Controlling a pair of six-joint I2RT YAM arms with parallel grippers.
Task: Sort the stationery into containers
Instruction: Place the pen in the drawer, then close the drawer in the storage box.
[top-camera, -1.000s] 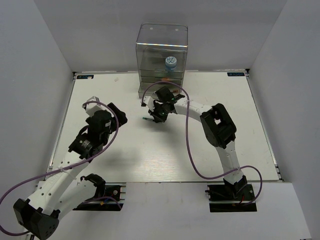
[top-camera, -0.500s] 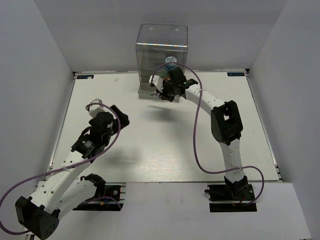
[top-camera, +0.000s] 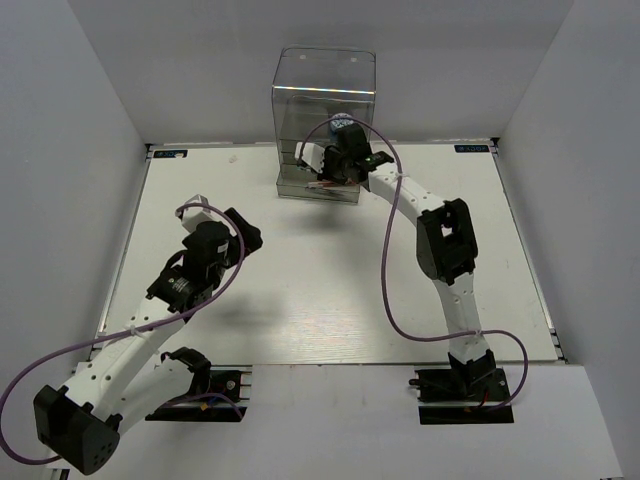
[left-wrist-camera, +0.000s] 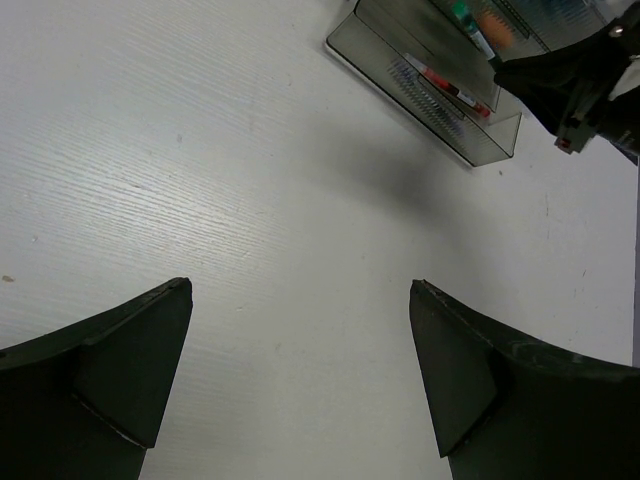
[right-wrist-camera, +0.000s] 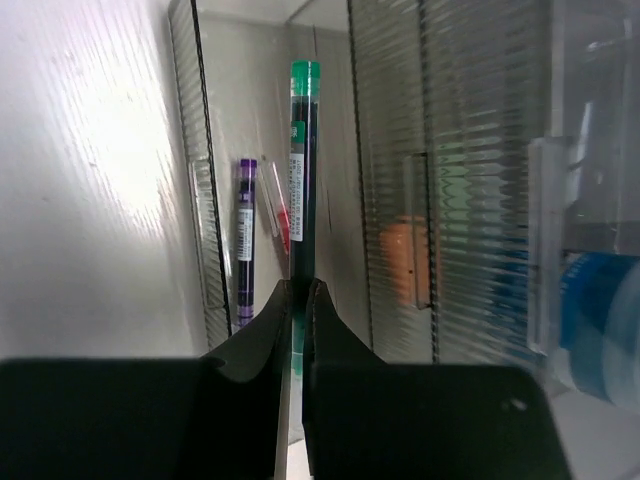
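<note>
Right gripper (right-wrist-camera: 298, 292) jaws pinching green-capped pen (right-wrist-camera: 301, 170) — purple pen (right-wrist-camera: 245, 240) and red pen (right-wrist-camera: 281, 222) beside it, ribbed drawers (right-wrist-camera: 390, 130)

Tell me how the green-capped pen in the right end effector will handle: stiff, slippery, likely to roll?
Probably stiff: the green-capped pen juts straight from the shut right end effector without sagging. Its glossy, slim barrel may swivel in that narrow pinch. Set down, it would likely roll until it meets the purple pen lying nearby.

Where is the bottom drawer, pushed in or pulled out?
Pulled out. The bottom drawer juts forward from the organizer, with pens lying uncovered inside.
</note>
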